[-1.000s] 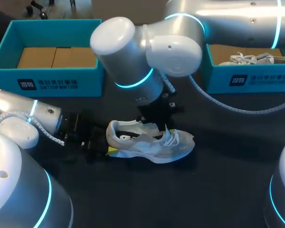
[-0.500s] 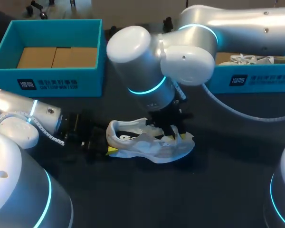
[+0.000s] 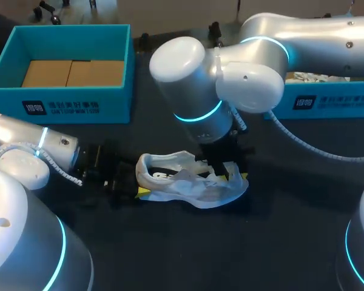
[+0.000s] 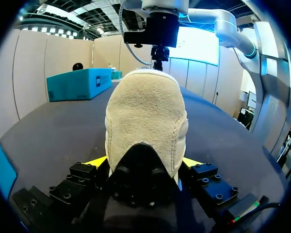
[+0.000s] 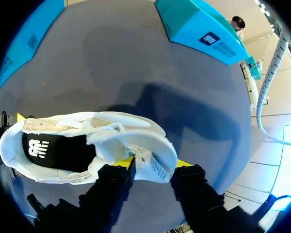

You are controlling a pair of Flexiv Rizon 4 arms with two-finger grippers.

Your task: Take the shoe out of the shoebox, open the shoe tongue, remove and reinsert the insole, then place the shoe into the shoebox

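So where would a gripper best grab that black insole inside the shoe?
Probably its back edge, from above: the insole lies flat in the shoe, exposed only through the top opening, while the left gripper clamps the heel and the right gripper holds the tongue open.

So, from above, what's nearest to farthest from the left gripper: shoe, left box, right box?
1. Shoe, its heel in the left gripper.
2. Left box, far left of the table.
3. Right box, far right, across the table.
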